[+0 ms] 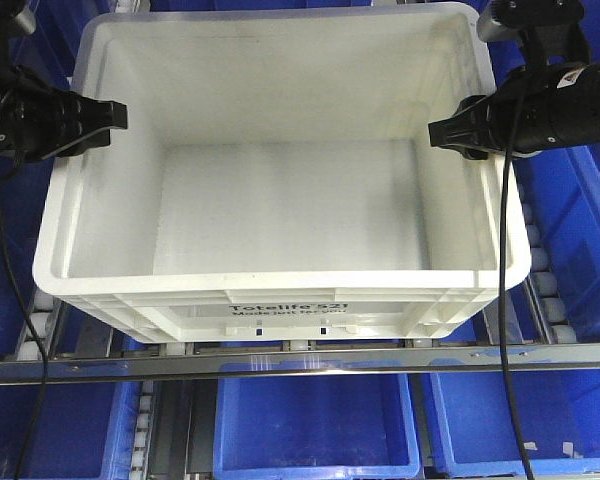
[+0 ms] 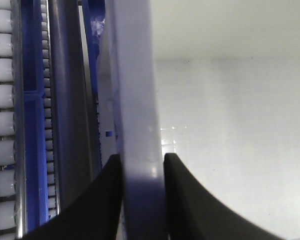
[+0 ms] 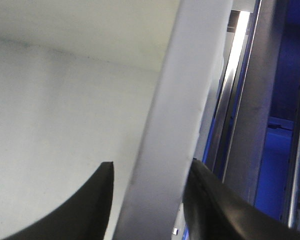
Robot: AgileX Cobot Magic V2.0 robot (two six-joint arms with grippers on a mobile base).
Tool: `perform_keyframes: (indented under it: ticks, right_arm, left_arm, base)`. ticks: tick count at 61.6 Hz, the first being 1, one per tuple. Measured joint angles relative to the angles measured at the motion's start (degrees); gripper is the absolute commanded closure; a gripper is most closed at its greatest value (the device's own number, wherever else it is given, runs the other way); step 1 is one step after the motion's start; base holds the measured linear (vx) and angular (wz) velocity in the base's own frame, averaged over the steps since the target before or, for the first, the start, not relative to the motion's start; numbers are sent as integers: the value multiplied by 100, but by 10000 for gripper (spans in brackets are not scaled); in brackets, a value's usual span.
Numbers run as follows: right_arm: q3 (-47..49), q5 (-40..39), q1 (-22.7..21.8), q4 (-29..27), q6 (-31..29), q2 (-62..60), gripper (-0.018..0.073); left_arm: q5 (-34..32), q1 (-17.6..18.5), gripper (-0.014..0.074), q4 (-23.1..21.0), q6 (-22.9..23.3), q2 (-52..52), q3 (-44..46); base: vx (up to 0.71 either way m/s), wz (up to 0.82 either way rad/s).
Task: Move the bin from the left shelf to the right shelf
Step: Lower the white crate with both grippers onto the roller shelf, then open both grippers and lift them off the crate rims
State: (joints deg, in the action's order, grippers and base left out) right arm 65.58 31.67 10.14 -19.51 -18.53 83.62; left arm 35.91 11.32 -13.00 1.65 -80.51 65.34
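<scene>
White Totelife tote [image 1: 280, 215] sits on the roller shelf [image 1: 310, 360], left gripper [image 1: 115, 117] clamped on its left rim, right gripper [image 1: 442, 133] clamped on its right rim.

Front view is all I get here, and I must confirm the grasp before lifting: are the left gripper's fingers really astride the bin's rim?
Observer: Yes. In the left wrist view the left gripper has one finger on each side of the bin rim, pressed against it.
Operator: And the right?
Observer: The right gripper also straddles its rim, but a sliver of gap shows beside the inner finger.
Operator: Anything beyond that rim?
Observer: Metal shelf rails and blue bins.
</scene>
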Motion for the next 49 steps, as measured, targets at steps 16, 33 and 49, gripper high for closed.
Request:
perform_keyframes:
  ticks: [16,33,49]
  right_arm:
    - [0,-174,4,24,-25,4,211]
    - [66,-840,4,112,-151,-43,4]
    - [66,-846,4,129,-151,-166,-3]
  left_arm:
    - [-41,0,384,61,-7,0,0]
    - [-490,0,252,138,-90,-3,25]
    - [-643,0,248,140,-90,-3,25]
  base:
    - [0,0]
    - [0,0]
    - [0,0]
